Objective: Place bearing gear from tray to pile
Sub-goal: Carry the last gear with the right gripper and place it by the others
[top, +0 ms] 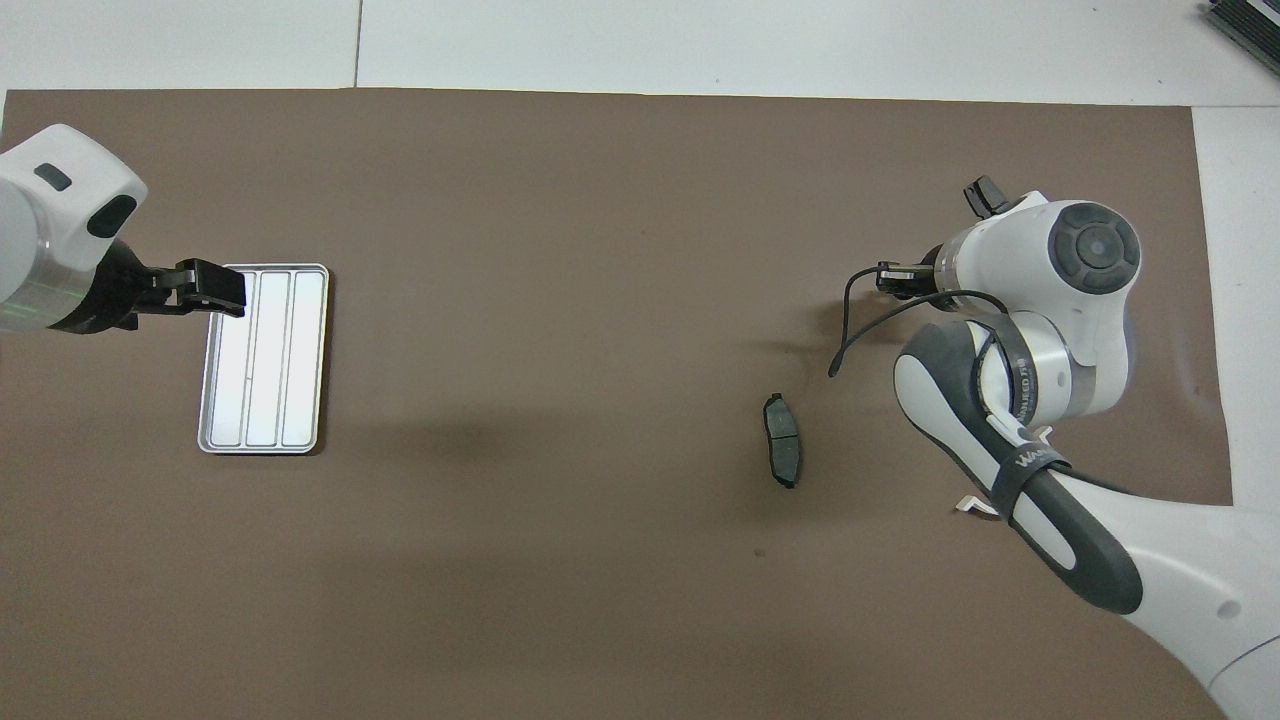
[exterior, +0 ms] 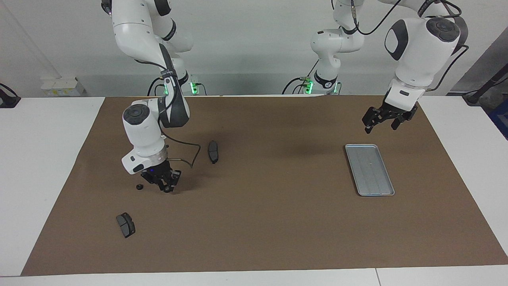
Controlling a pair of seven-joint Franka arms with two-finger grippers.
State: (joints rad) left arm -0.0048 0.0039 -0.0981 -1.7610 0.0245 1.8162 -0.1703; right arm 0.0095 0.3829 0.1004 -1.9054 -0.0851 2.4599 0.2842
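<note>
My right gripper (exterior: 165, 186) hangs low over the brown mat, right beside a small black ring (exterior: 139, 186) of the pile. A small dark round piece, the bearing gear (exterior: 166, 189), sits between its fingertips. In the overhead view the arm's own wrist partly hides this gripper. Two dark brake pads belong to the pile: one (exterior: 126, 225) (top: 985, 196) is farthest from the robots, the other (exterior: 213, 151) (top: 782, 439) lies toward the mat's middle. The white half-ring (top: 975, 505) shows only at its tips under the right arm. The silver tray (exterior: 369, 169) (top: 263, 357) has nothing in it. My left gripper (exterior: 381, 122) (top: 210, 287) waits open over the tray's nearer end.
The brown mat (exterior: 278, 222) covers most of the white table. A black cable (exterior: 186, 153) loops from the right wrist over the mat, close to the middle brake pad.
</note>
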